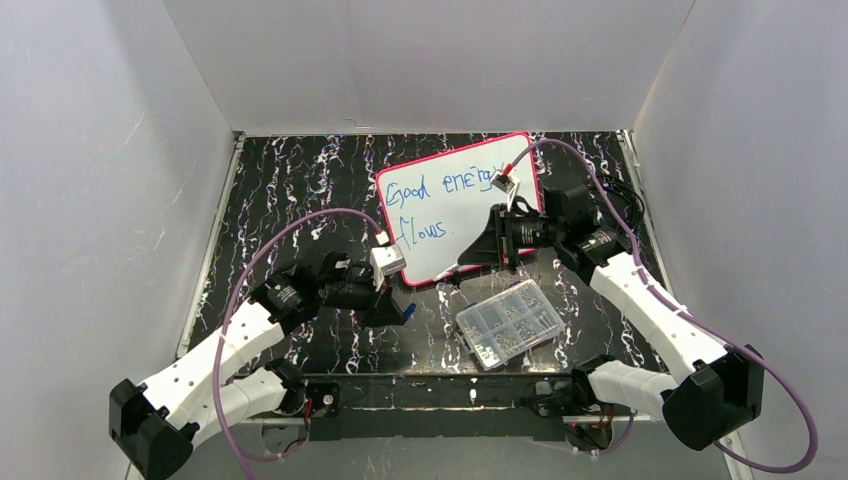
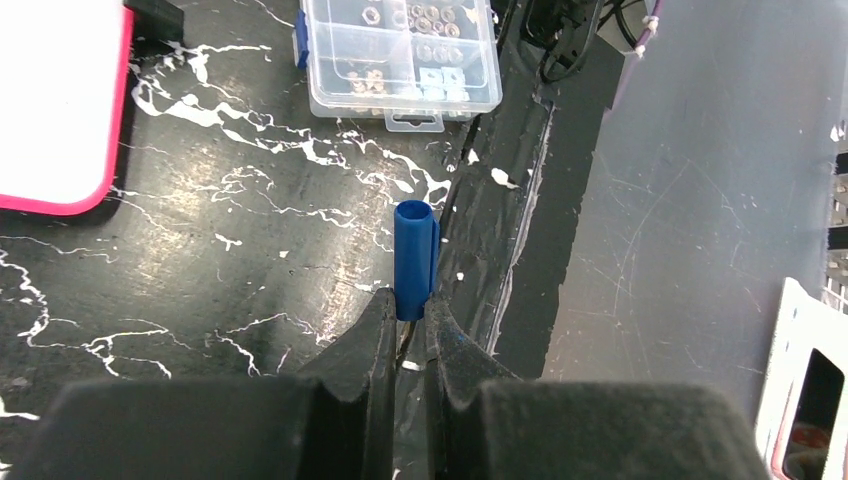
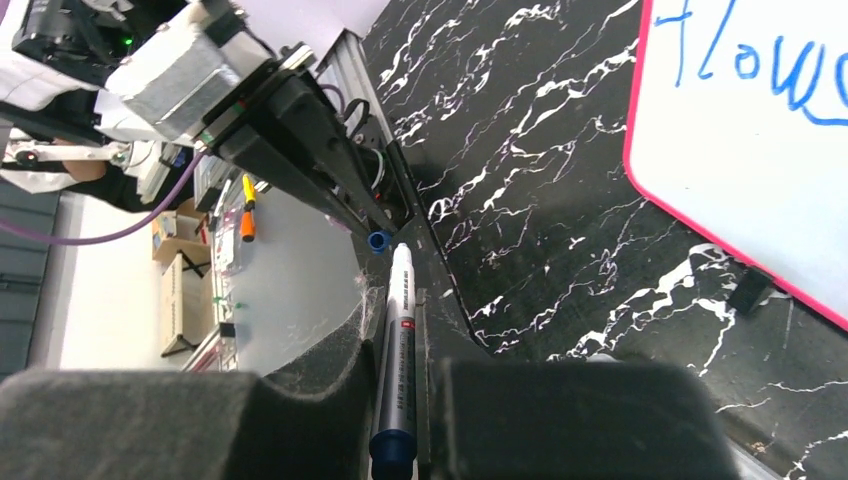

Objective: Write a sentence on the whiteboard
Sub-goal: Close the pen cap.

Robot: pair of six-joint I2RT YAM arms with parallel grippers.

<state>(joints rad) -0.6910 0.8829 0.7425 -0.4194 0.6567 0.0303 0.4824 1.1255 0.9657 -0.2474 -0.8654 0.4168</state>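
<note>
The whiteboard (image 1: 478,232) lies at the back middle of the table, pink-framed, with the sentence (image 1: 440,186) in blue: "Good energy" above "flows." My right gripper (image 1: 459,267) hovers off the board's near edge, shut on a white marker (image 3: 397,345) with a blue end. The marker's tip points at a blue cap (image 3: 378,240). My left gripper (image 2: 405,305) is shut on that blue cap (image 2: 415,255), with the cap's open end facing away. In the right wrist view the board's corner (image 3: 730,170) and part of "flows" (image 3: 750,65) show at upper right.
A clear compartmented parts box (image 1: 508,323) with small hardware sits between the arms, near the front; it also shows as the box (image 2: 400,55) in the left wrist view. White walls enclose the black marbled table. A black rail (image 1: 430,392) runs along the near edge.
</note>
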